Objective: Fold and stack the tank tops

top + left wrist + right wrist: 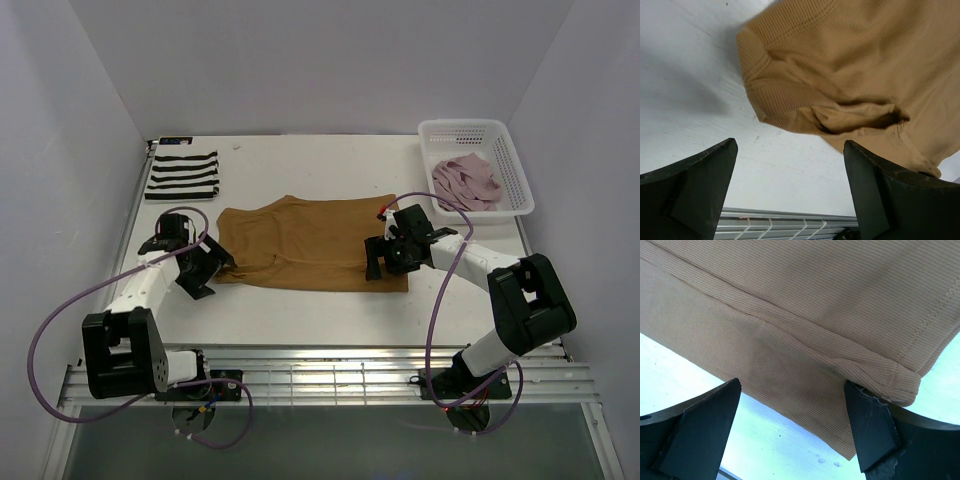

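Top external: tan tank top [300, 240], open left gripper [214, 276] and open right gripper [379, 244] at opposite ends.

Both the left arm [142, 287] and the right arm [472, 252] are built of white tubular links joined by blocky black joint housings, on black bases. A thin purple cable [430, 335] runs in a long loop from base to wrist on each side. The left gripper [790, 147] and right gripper [792, 386] carry broad, matte, dark wedge-shaped fingers [872, 432]. A small red spot [383, 212], perhaps a lamp, marks the right wrist.
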Robot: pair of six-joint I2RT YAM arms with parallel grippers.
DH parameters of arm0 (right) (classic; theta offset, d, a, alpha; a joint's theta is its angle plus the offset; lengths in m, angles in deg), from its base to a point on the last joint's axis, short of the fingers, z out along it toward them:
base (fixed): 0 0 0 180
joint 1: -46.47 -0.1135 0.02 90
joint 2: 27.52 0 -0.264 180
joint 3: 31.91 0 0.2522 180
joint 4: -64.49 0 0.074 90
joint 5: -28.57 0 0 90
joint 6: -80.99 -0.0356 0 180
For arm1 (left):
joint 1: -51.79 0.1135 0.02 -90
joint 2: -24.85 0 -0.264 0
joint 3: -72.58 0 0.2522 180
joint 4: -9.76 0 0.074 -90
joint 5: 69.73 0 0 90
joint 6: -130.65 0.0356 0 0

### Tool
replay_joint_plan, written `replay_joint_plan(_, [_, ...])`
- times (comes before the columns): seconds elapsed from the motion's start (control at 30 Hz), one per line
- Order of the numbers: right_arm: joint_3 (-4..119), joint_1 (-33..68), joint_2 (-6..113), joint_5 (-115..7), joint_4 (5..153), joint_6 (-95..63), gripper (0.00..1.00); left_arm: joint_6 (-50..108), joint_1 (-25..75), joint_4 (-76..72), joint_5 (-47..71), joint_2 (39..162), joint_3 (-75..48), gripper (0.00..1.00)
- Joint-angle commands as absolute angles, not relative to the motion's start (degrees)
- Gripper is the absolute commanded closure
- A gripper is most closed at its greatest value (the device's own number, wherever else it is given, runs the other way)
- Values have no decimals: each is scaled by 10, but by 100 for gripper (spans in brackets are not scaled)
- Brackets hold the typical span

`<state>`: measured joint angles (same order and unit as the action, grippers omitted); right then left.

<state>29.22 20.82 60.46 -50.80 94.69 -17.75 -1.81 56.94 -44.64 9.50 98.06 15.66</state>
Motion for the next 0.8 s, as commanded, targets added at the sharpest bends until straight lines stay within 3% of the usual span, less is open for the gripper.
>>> replay_joint_plan(0.0, [298,207,598,-506,939,-172,10,-15,572,-392,89,1006,153,2])
replay_joint_plan(0.4, [297,206,594,-513,942,-170,10,-28,571,-287,6,1103,105,2])
replay_joint_plan(0.77, [303,206,603,-526,949,-168,10,-11,572,-324,-34,1137,50,2])
